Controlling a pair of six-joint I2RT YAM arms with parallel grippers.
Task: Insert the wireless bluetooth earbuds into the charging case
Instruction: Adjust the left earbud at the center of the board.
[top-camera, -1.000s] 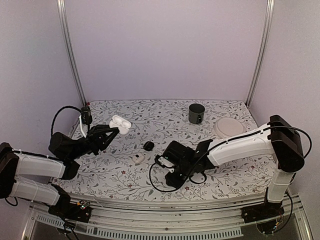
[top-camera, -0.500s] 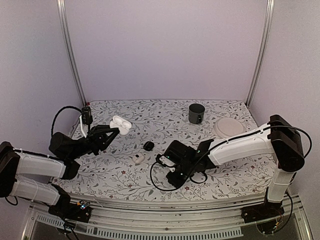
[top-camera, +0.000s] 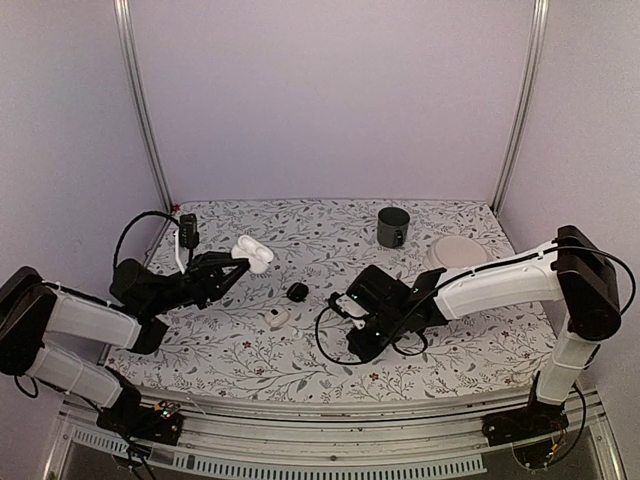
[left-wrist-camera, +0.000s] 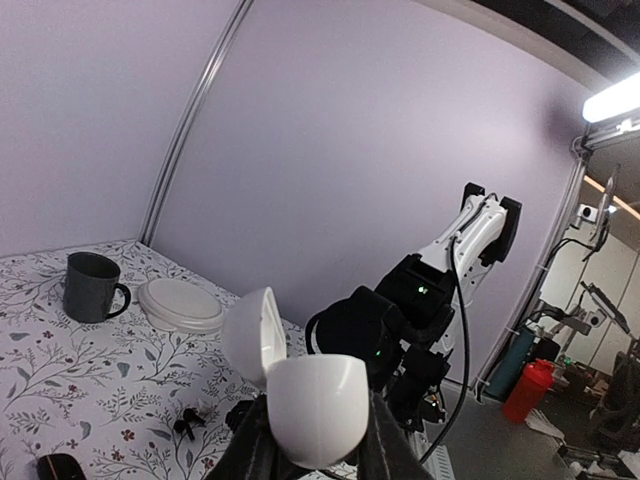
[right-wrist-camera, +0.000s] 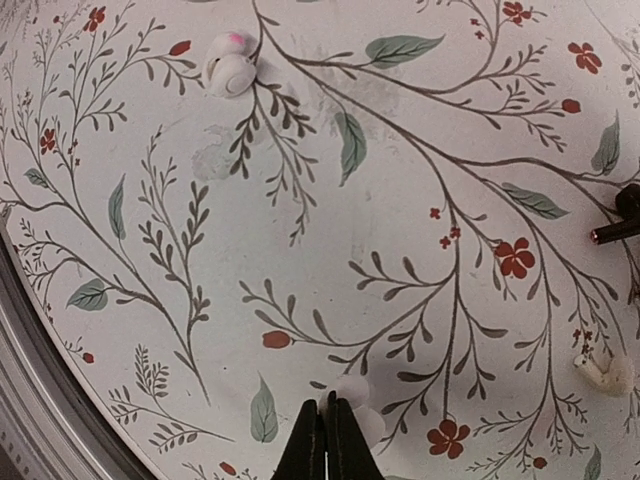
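My left gripper (top-camera: 232, 268) is shut on the open white charging case (top-camera: 252, 253) and holds it above the table; in the left wrist view the case (left-wrist-camera: 310, 405) fills the jaws with its lid (left-wrist-camera: 252, 335) tipped back. My right gripper (top-camera: 352, 322) hangs low over the table's middle, fingers together, pinching a white earbud (right-wrist-camera: 352, 392) at the tips. Another white earbud (right-wrist-camera: 605, 373) and a black earbud (right-wrist-camera: 625, 212) lie at the right edge of the right wrist view. The black pair (left-wrist-camera: 185, 422) also shows in the left wrist view.
A round black case (top-camera: 297, 291) and a small beige rounded piece (top-camera: 277, 317) lie between the arms. A dark mug (top-camera: 393, 226) and a pale plate (top-camera: 457, 254) stand at the back right. A small white rounded piece (right-wrist-camera: 230, 70) lies ahead of the right gripper.
My left gripper has carried the white case a little to the right and forward. My right arm has shifted to the right, away from the table's front, with its fingers closing.
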